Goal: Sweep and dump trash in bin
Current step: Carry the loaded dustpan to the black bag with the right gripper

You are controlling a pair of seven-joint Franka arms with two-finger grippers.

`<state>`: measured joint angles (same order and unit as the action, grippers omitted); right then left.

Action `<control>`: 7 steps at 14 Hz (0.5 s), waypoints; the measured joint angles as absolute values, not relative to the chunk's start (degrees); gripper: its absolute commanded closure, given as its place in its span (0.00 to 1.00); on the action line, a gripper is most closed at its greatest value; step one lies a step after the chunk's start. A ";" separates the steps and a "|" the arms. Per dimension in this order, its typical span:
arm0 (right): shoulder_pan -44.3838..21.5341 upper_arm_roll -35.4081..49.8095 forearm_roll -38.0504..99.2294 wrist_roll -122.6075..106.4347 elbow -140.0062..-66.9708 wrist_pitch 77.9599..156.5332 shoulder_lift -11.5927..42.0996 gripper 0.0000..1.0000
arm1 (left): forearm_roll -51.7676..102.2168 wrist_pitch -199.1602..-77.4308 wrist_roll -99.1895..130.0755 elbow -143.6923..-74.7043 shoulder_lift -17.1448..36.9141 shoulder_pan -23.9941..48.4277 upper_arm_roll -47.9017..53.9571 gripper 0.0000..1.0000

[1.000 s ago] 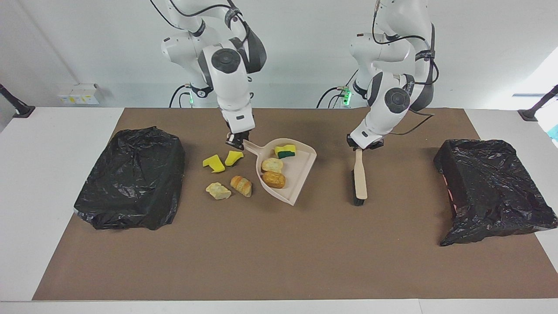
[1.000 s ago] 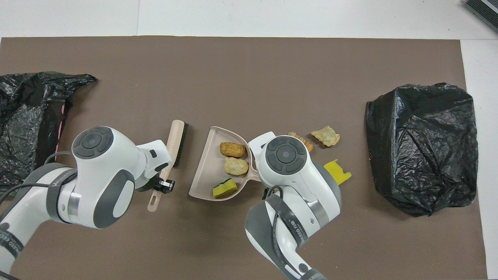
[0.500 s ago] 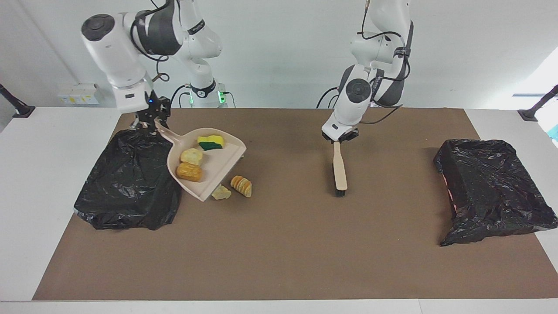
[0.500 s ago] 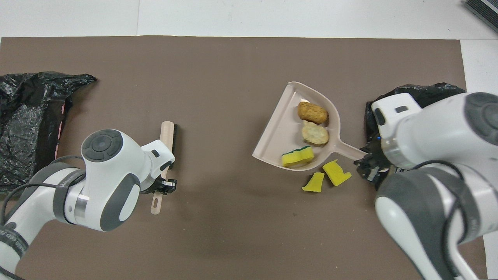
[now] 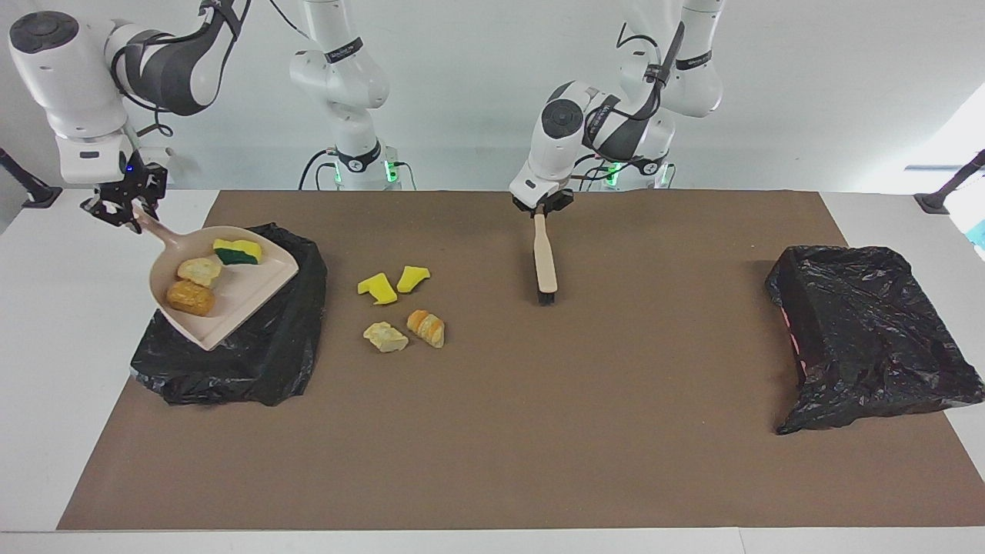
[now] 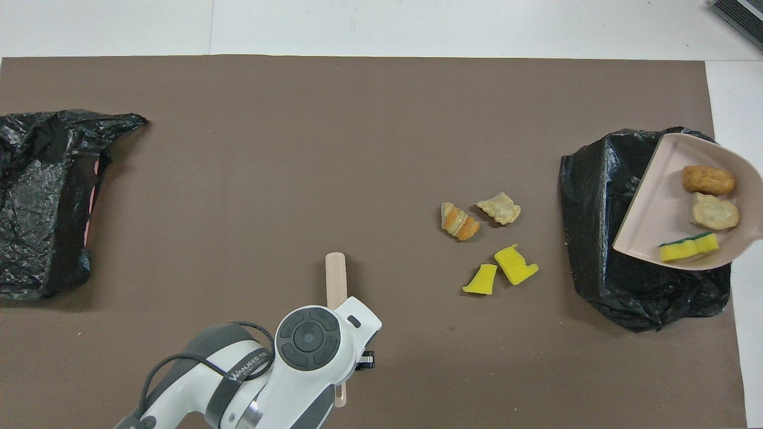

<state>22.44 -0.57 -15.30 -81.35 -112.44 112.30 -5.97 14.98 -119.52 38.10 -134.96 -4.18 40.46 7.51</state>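
My right gripper (image 5: 123,206) is shut on the handle of the beige dustpan (image 5: 246,291) and holds it raised over the black-bagged bin (image 5: 262,362) at the right arm's end. In the pan lie a yellow-green sponge (image 5: 237,251) and two bread lumps (image 5: 200,271) (image 5: 189,297). My left gripper (image 5: 542,206) is shut on the wooden brush (image 5: 545,261), which hangs bristles down over the mat. Two yellow wedges (image 5: 378,288) (image 5: 412,278) and two bread-like bits (image 5: 385,337) (image 5: 427,328) lie on the mat beside the bin. The overhead view shows the pan (image 6: 650,208) over the bin (image 6: 602,256).
A second black bag (image 5: 869,338) lies at the left arm's end of the brown mat (image 5: 539,431); it also shows in the overhead view (image 6: 42,196). The left arm's wrist covers the brush's lower handle (image 6: 336,280) from above.
My right gripper has carried the dustpan with three bits off the mat to above the bin. My left gripper has moved the brush toward the robots and toward the loose trash.
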 measured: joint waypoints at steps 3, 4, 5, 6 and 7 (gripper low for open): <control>21.91 0.36 -26.61 -82.04 -112.44 113.10 -4.18 1.00 | 17.09 -121.42 39.58 -136.85 -4.52 42.15 7.47 0.00; 21.02 0.70 -29.19 -82.80 -112.44 113.18 -3.75 1.00 | 17.22 -121.77 39.77 -136.80 -4.51 42.13 7.16 0.00; 19.99 1.00 -31.29 -83.70 -112.42 113.19 -3.55 1.00 | 17.25 -121.87 39.95 -136.49 -4.51 41.88 6.71 0.00; 19.22 1.13 -33.12 -84.34 -112.39 113.19 -3.53 1.00 | 17.24 -121.89 39.95 -135.92 -4.50 41.00 6.37 0.00; 18.70 1.19 -34.60 -85.27 -112.25 113.18 -3.52 1.00 | 17.23 -121.89 39.52 -135.13 -4.46 39.43 6.09 0.00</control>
